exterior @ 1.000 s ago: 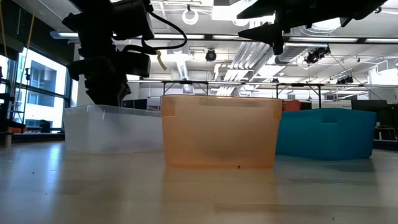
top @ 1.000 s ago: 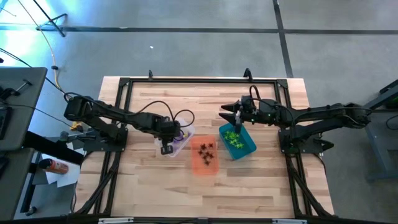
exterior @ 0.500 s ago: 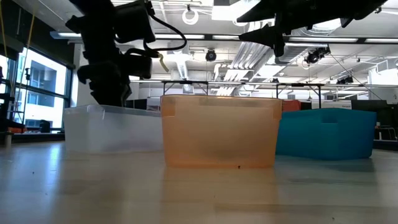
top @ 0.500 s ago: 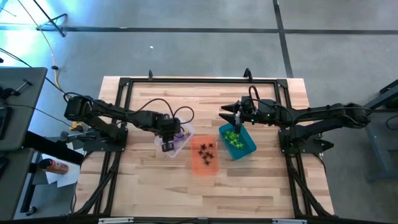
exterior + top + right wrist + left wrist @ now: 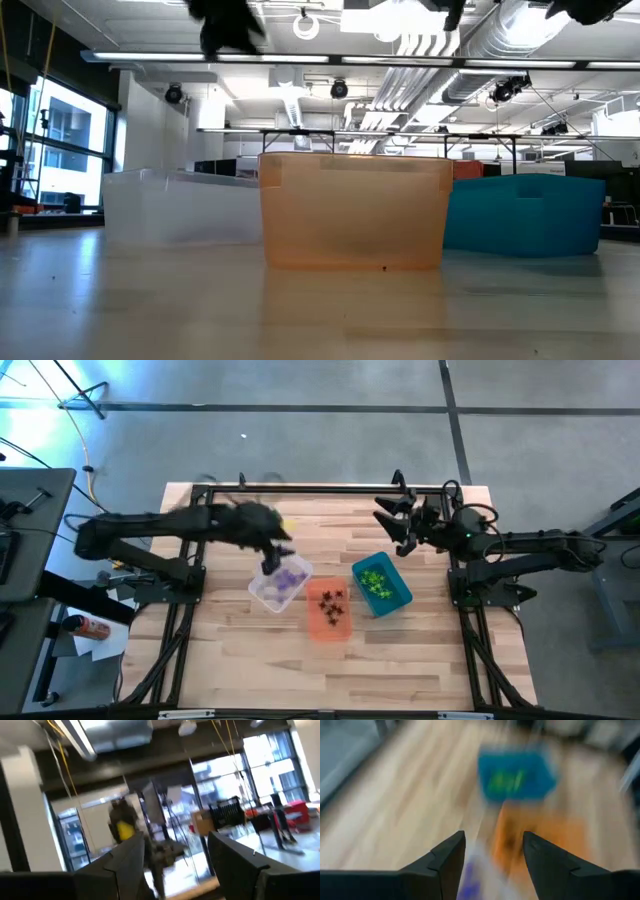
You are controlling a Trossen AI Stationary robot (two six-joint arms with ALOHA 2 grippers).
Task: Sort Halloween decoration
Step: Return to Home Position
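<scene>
I'm holding the left pincer spread, empty, over the purple spiders; right pincer spread too. I'm reckoning them featherlight, stiff: pinch the body.

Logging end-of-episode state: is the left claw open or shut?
Open. The left wrist view shows the left claw with its two dark fingers spread well apart and nothing held between them.

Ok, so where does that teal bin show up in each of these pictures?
High view: the teal bin sits just right of the orange bin.
Low view: the teal bin is at the right, partly behind the orange bin.
Left wrist view: blurred, the teal bin lies beyond the orange bin.
Right wrist view: not in it.
Shared landmark: the orange bin.
</scene>
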